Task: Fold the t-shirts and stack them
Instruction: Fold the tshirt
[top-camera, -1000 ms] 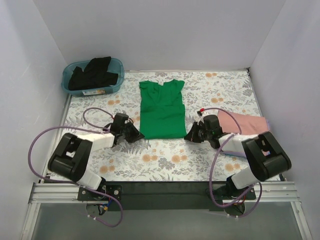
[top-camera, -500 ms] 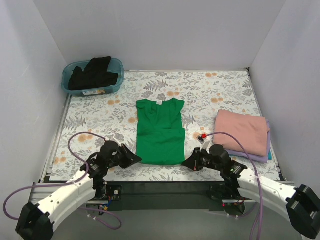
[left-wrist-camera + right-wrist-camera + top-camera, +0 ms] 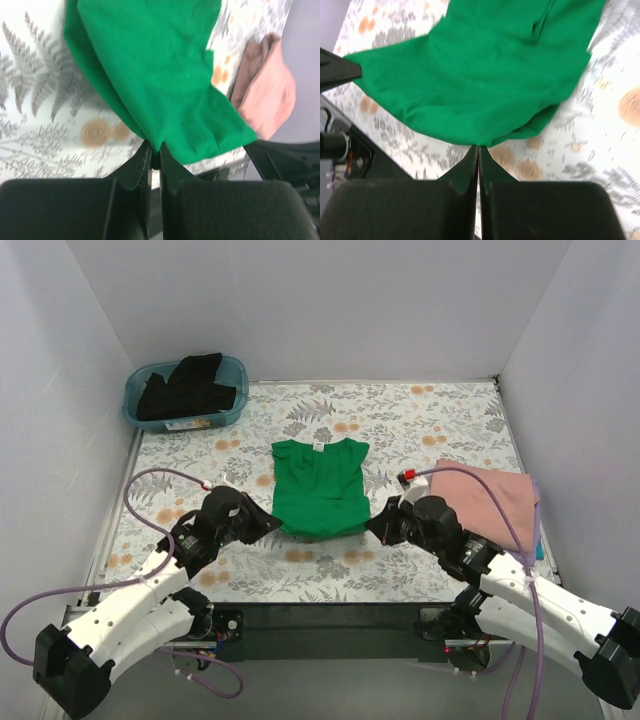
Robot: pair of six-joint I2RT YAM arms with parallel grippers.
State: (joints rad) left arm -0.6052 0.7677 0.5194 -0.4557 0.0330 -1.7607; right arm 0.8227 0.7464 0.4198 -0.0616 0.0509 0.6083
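The bright green t-shirt (image 3: 320,485) lies mid-table, collar toward the back, its lower hem lifted. My left gripper (image 3: 272,527) is shut on the hem's left corner; the green cloth (image 3: 160,70) is pinched between its fingertips (image 3: 155,150). My right gripper (image 3: 372,530) is shut on the hem's right corner, with the green cloth (image 3: 485,85) hanging from its tips (image 3: 478,148). A folded salmon pink t-shirt (image 3: 490,502) lies on a lavender one (image 3: 535,530) at the right. A black t-shirt (image 3: 190,385) sits in the teal tub (image 3: 150,412).
The floral table cover (image 3: 420,420) spans the work area. White walls enclose the back and both sides. The black front rail (image 3: 320,618) runs along the near edge between the arm bases. The pink stack shows blurred in the left wrist view (image 3: 270,95).
Both grippers pulled the green shirt toward the near edge, then moved back away from it while lifting the hem, so the shirt's lower part is now raised and shorter.
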